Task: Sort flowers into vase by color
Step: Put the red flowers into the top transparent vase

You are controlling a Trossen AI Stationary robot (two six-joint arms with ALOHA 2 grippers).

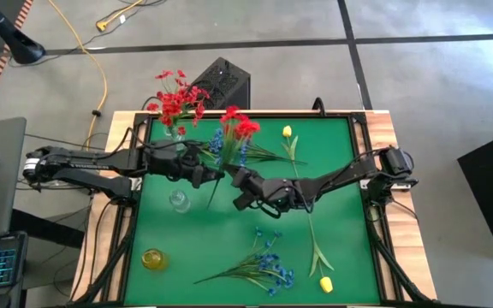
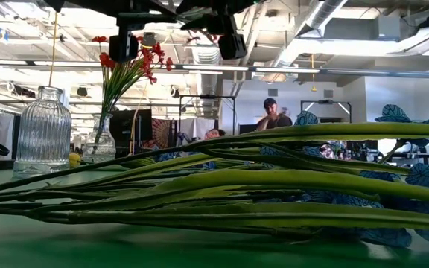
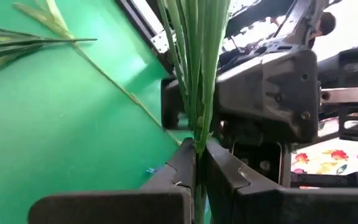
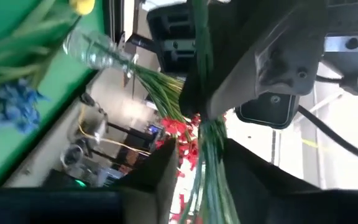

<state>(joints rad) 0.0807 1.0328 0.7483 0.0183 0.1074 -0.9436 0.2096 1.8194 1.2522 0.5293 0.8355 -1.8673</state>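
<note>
Meeting above the middle of the green worktop (image 1: 332, 222), both arms handle one red flower spray (image 1: 240, 127). The left gripper (image 3: 197, 163) is closed tight on its green stems, while the right gripper (image 4: 199, 163) stands wider around the same stems. More red flowers (image 1: 175, 97) stand in a vase (image 1: 173, 131) at the far left corner. Blue flowers (image 1: 268, 261) and a yellow tulip (image 1: 325, 284) lie near the front edge.

Three vases (image 1: 178, 200), two yellow tulips (image 1: 325, 283), several blue sprays (image 1: 268, 267) and two red sprays (image 1: 240, 127).
</note>
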